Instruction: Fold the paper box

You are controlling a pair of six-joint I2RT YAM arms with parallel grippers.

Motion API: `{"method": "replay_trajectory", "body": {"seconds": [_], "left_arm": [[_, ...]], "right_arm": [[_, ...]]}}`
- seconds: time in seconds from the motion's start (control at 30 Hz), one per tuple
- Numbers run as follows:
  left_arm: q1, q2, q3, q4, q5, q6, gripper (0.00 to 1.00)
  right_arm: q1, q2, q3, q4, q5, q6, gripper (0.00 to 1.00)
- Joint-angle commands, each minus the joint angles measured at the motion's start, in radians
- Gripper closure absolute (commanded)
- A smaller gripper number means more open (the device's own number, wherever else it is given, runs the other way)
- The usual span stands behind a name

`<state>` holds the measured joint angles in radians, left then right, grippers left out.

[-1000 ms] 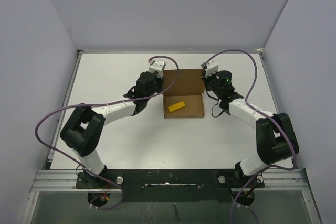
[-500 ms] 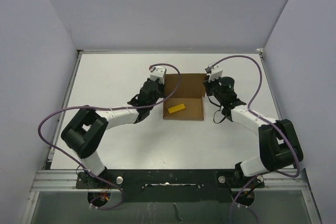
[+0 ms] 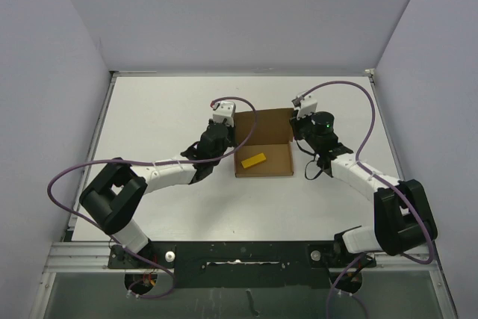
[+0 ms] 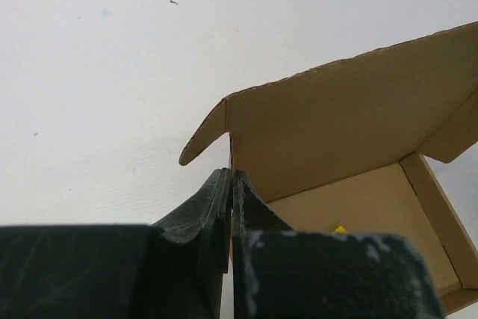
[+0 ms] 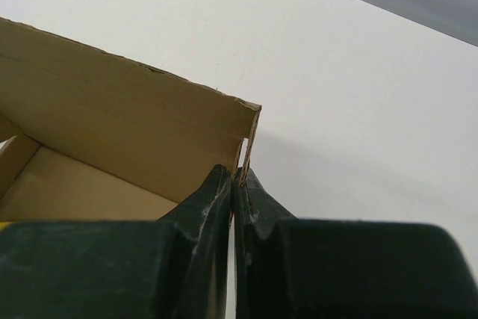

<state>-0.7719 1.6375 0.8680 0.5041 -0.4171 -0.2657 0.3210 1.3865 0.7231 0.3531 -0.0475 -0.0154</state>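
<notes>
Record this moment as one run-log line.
task: fold paper box | left hand: shut on the back flap's left edge | right hand: shut on the back flap's right edge | back flap: raised | inside: yellow piece

left arm [image 3: 168,167] and right arm [image 3: 358,175]: white tubes, bulky black joints, trailing purple cables [image 3: 78,165]; dark scuffed fingers [image 4: 198,218].

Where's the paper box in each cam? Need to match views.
Top external: paper box mid-table, between the two wrists.
Left wrist: paper box right of centre, open inside facing the camera.
Right wrist: paper box in the left half, its corner at centre.
Shared landmark: the raised rear flap, visible in all three.
</notes>
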Motion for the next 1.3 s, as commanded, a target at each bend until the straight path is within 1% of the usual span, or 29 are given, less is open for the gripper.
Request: {"method": "replay_trajectory", "body": {"seconds": [0.0, 0.27, 0.43, 0.87, 1.03, 1.17, 1.27], "left_arm": [[-0.058, -0.050, -0.018, -0.058, 0.037, -0.058, 1.00], [-0.094, -0.061, -0.039, -0.079, -0.021, -0.083, 1.00], [-0.108, -0.068, -0.046, -0.090, -0.041, -0.092, 1.00], [-0.141, -0.084, -0.062, -0.113, -0.069, -0.111, 1.00], [-0.148, -0.084, -0.064, -0.122, -0.069, -0.120, 1.00], [-0.150, -0.089, -0.064, -0.127, -0.068, -0.122, 1.00], [-0.150, -0.088, -0.060, -0.129, -0.068, -0.120, 1.00]], "right_arm": [[0.047, -0.052, -0.013, -0.013, -0.061, 0.013, 0.97], [0.052, -0.101, -0.029, -0.093, -0.058, -0.014, 0.96], [0.052, -0.124, -0.028, -0.152, -0.064, -0.029, 0.93], [0.050, -0.183, -0.026, -0.267, -0.078, -0.026, 0.93], [0.049, -0.190, -0.023, -0.287, -0.111, 0.008, 0.94], [0.050, -0.185, -0.011, -0.279, -0.120, 0.040, 0.95], [0.055, -0.166, 0.001, -0.260, -0.116, 0.045, 0.97]]}}
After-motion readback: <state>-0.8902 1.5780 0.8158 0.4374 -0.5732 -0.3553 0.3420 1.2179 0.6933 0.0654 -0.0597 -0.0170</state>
